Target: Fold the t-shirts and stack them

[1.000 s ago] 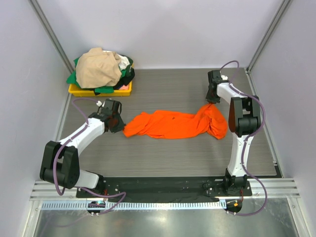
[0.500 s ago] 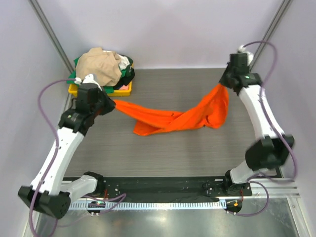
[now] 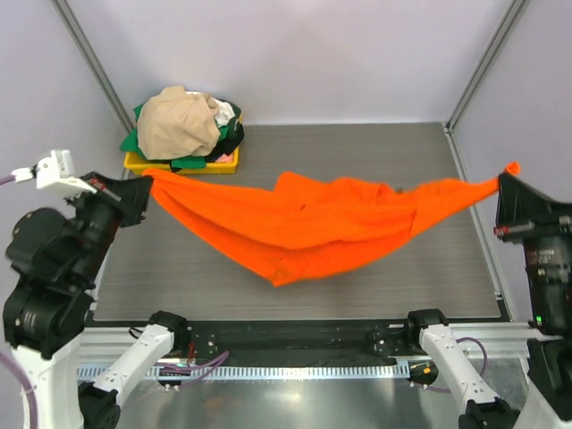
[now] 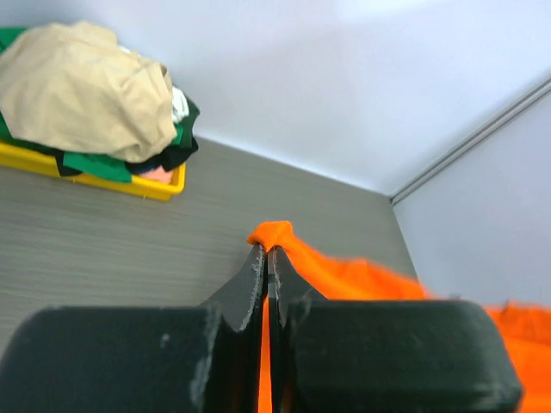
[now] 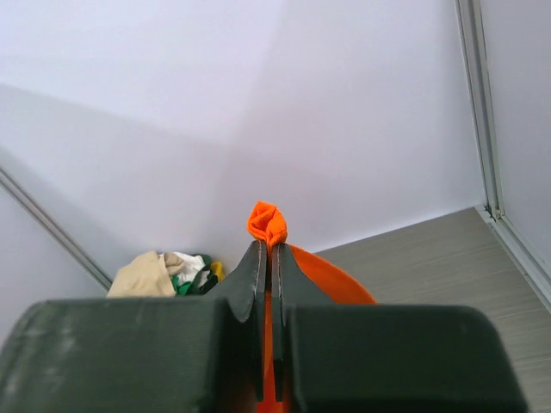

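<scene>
We see orange t-shirt stretched wide in air over counter — both ends up high, middle sagging low. We cannot tell if low part touches counter. Left jaws pressed together, pinching left end of orange t-shirt, close to yellow bin. Right jaws pressed together too, pinching right end, far over on right side. Small orange tuft pokes out past tips on each side. More shirts piled in yellow bin at back left corner — beige t-shirt on top, green t-shirt under it.
</scene>
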